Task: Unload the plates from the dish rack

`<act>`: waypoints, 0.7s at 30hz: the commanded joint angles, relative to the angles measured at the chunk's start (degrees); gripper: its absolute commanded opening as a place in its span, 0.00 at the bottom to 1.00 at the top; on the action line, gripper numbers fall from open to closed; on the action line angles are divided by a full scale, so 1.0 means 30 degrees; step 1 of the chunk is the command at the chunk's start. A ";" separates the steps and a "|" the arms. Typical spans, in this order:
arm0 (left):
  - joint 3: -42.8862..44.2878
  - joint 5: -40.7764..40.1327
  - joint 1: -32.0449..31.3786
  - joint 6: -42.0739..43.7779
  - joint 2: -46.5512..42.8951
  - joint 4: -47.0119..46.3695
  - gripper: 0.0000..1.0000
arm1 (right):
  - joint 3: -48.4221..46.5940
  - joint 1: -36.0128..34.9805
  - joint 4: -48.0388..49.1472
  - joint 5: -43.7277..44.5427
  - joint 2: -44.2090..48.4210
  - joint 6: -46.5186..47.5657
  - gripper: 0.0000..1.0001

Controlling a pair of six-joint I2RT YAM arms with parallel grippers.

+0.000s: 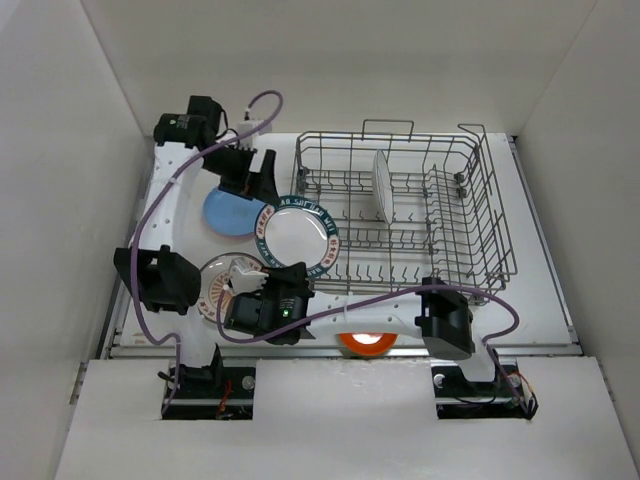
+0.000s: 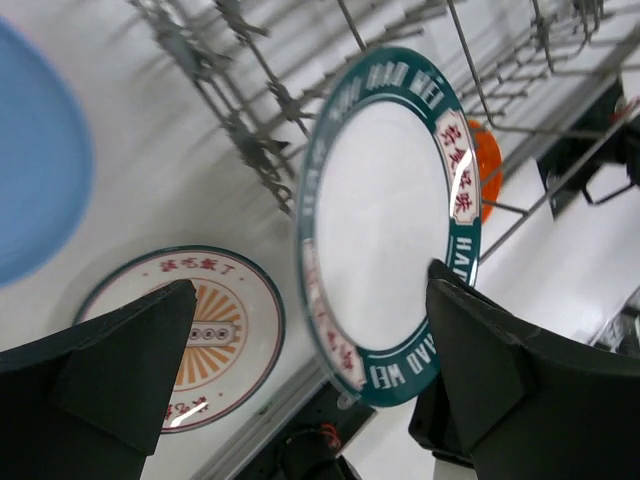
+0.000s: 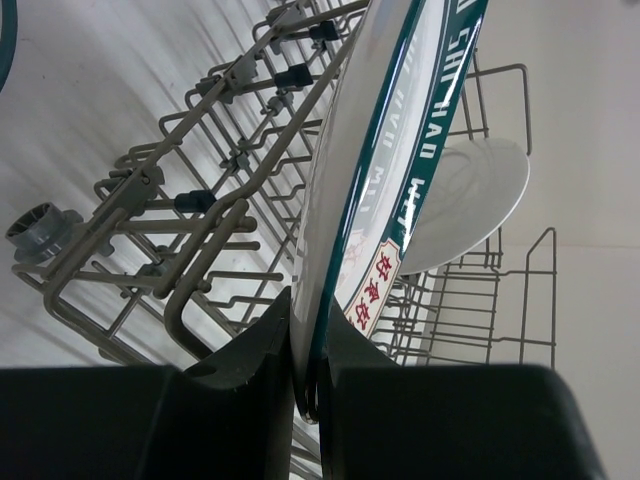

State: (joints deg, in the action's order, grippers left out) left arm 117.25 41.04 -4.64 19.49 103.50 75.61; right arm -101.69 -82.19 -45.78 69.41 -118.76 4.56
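The green-rimmed white plate (image 1: 297,235) is clamped edge-on at its rim by the right claw (image 3: 308,312) and is held tilted just beside the left end of the dish rack (image 1: 470,225). The left claw (image 2: 307,290) is spread wide apart and empty, left of the rack, and is pointed at that plate. One white plate (image 1: 382,185) is seen upright among the rack's tines. Left of the rack, a blue plate (image 1: 225,212) and a sunburst-patterned plate (image 1: 210,295) are laid on the table (image 1: 540,250). An orange plate (image 1: 365,342) is seen at the rack's near side.
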 commanded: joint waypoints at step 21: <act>0.0376 -0.0065 -0.0710 -0.0341 0.1329 0.2657 0.00 | -0.1140 -0.0053 -0.2194 0.1884 0.0475 -0.3067 0.79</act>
State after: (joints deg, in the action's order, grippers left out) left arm 114.30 39.38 -8.93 16.78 107.87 78.67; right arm -103.72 -82.30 -47.88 73.87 -117.67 0.80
